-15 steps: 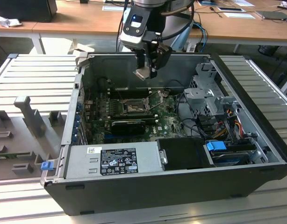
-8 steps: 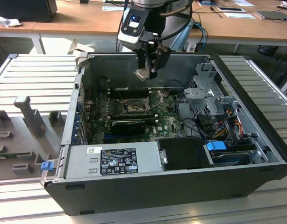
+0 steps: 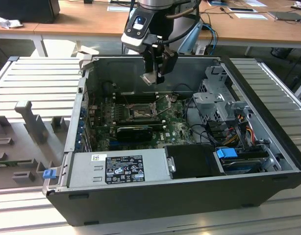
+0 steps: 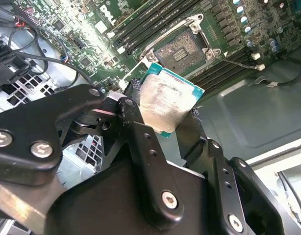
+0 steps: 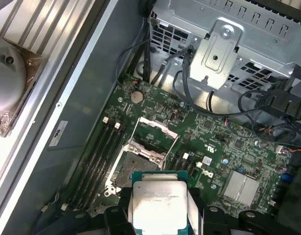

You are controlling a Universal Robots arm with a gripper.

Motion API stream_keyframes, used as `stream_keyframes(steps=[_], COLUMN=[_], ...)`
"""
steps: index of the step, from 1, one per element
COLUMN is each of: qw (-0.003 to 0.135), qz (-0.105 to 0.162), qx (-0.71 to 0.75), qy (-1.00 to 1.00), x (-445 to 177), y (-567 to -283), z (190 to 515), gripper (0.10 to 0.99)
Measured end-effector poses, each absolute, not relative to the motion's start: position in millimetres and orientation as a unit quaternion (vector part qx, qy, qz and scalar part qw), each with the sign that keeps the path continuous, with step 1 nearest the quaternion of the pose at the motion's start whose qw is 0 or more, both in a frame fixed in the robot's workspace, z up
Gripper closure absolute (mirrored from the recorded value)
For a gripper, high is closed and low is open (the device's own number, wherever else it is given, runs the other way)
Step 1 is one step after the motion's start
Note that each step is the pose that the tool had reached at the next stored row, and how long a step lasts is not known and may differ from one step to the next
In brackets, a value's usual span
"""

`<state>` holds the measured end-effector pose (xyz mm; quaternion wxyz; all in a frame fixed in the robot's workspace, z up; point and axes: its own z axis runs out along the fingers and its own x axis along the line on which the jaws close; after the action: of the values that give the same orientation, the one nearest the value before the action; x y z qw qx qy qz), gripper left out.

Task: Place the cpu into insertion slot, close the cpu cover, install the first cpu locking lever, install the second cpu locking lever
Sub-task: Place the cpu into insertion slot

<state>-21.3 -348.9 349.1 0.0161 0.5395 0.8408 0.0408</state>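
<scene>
The cpu (image 4: pixel 169 100) is clamped at its edges by the fingers of the gripper (image 3: pixel 152 78), its pale metal top seen in both wrist views; it is suspended above the insertion slot (image 5: pixel 137 165) of the motherboard (image 3: pixel 176 128), inside the open computer case (image 3: pixel 189 198). The cpu cover (image 5: pixel 158 128) is seen raised at the slot's edge; the slot is uncovered.

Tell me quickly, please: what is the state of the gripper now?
Gripper: closed on the chip, which is in the air, not yet in the socket.
</scene>
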Motion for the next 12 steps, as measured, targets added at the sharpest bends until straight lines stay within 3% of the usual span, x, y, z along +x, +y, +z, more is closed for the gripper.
stream_keyframes(steps=[12], qw=[0.015], qz=[0.040], qx=[0.545], qy=[0.838], x=[-21.2], y=[-348.9], z=[340.0], gripper=[0.557])
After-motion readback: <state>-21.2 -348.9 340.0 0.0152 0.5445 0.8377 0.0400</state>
